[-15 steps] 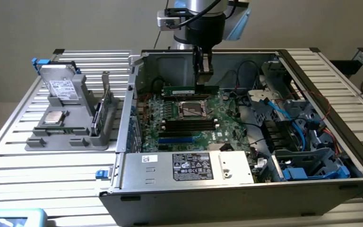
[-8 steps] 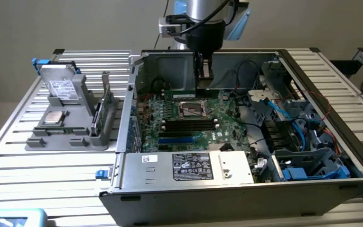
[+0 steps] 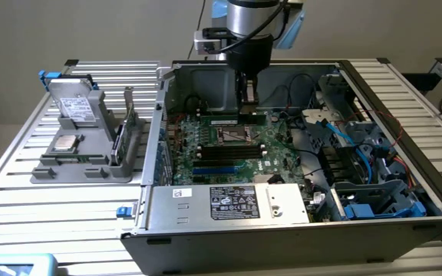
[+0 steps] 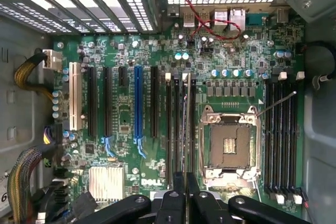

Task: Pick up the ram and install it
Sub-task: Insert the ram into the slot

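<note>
Slatted aluminium makes up the counter (image 3: 21, 195), and on it an open computer case (image 3: 282, 230) lies on its side with the motherboard (image 3: 229, 155) facing up, which I'd guess is so the arm can come straight down onto it. Toward the exterior view's left stands a grey parts holder (image 3: 75, 164) with a taller green expansion card (image 3: 129, 135) propped upright in it, close beside the case. The arm reaches down inside the case at the back, and its gripper (image 3: 248, 100) hangs just above the far part of the board, pointing straight down. From the wrist view, looking down along the gripper (image 4: 185, 182), the jaws are drawn in narrow and clamped on the ram (image 4: 185, 124). It is held on edge, so from above it reads as one thin, pale, straight line with none of its green face, chips or label on show. That upright hold suits a part that has to drop edge-first into a slot. The stick runs lengthwise over the bank of long black memory slots (image 4: 176, 124) just beside the empty processor socket (image 4: 229, 142), lined up with them and not across them. I cannot tell whether its lower edge is touching a slot or hanging just above one. Another bank of slots (image 4: 281, 135) on the socket's other side stands bare.
</note>
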`<state>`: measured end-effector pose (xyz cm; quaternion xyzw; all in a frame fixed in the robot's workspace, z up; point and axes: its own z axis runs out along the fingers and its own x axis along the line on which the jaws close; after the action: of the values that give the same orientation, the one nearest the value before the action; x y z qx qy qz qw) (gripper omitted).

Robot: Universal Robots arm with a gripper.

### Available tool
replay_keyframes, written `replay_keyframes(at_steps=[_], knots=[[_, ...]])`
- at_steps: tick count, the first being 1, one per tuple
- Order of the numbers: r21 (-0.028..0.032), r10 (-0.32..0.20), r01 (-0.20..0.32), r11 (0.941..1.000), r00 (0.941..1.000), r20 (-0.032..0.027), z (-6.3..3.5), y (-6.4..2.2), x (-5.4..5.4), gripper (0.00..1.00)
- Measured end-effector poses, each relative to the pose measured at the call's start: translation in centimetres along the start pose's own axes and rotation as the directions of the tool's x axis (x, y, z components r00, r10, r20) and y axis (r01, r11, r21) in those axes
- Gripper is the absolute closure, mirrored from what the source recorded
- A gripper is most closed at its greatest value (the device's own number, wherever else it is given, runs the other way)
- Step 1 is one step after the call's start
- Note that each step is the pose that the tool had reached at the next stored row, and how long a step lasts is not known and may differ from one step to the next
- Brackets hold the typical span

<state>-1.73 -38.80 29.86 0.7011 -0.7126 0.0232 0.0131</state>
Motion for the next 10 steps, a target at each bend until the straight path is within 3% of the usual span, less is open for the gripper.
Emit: replay_keyframes(at_steps=[10], knots=[[-0.0001, 0.001, -0.001, 1.0000, 1.0000, -0.0010, 1.65, -0.08, 0.8, 0.87]])
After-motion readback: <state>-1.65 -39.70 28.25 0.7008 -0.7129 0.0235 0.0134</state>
